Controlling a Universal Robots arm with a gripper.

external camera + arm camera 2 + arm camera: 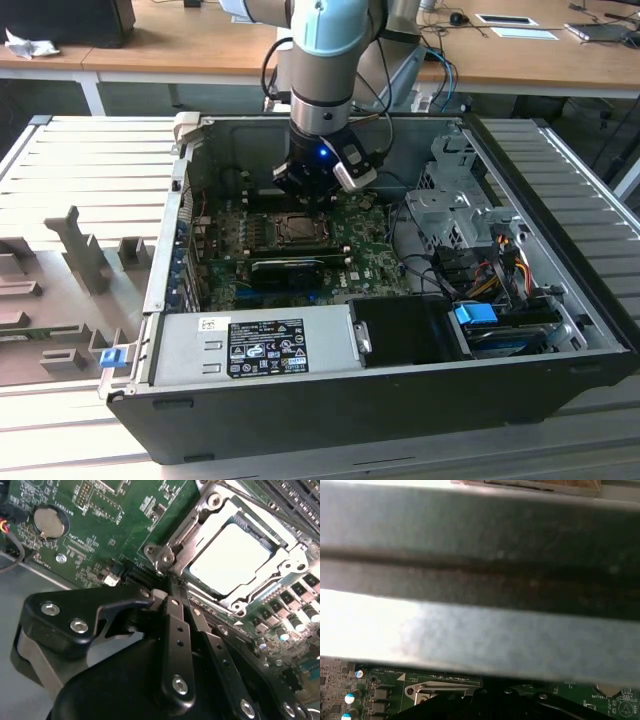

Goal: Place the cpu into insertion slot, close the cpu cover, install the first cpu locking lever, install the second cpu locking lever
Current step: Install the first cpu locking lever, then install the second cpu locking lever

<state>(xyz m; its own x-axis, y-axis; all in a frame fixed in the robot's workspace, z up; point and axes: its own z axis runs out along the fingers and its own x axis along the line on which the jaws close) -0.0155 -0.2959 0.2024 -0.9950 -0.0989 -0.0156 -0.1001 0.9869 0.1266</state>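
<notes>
The arm (325,60) is silver-grey with a pale blue joint cap; black cables loop beside it. The black tool (172,605) carries silver screws.

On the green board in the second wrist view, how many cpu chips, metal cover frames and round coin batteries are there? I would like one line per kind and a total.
cpu: 1
cpu cover: 1
coin battery: 1
Total: 3
</notes>
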